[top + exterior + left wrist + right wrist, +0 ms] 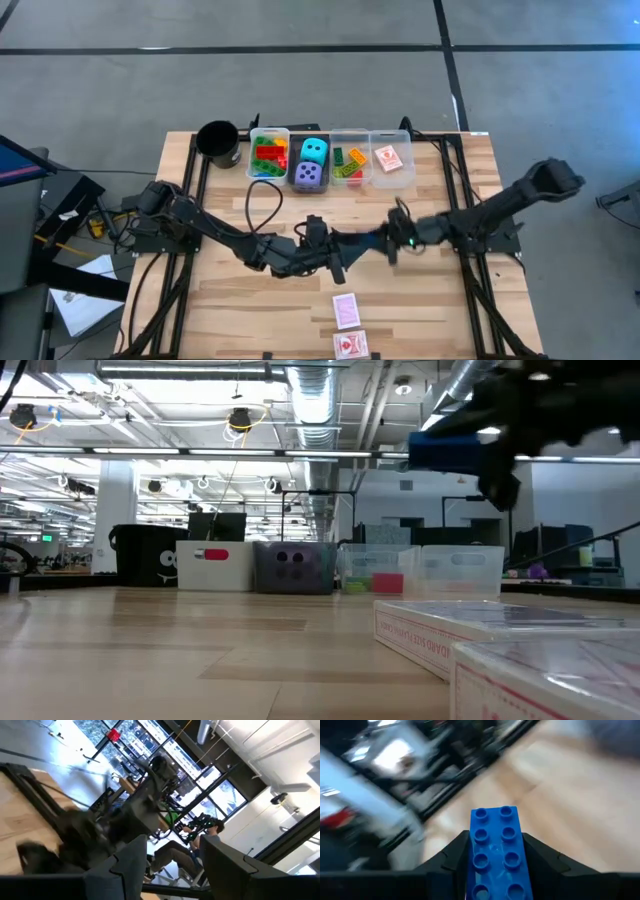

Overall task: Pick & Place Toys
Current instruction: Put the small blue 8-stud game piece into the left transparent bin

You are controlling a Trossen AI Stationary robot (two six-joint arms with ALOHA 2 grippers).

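While the left hand (338, 262) hangs over the middle of the tabletop (440, 305) with its fingers (131, 862) parted around nothing, the right hand (382, 243) just beside it is closed on a blue brick (496, 852), lifted clear of the wood. Behind both hands, along the tabletop's far edge, sits a black cup (220, 142), then bins holding bricks (268, 157), a cyan die (314, 150), a purple die (309, 175) and a card (389, 158). Two more cards (347, 310) lie near the front edge.
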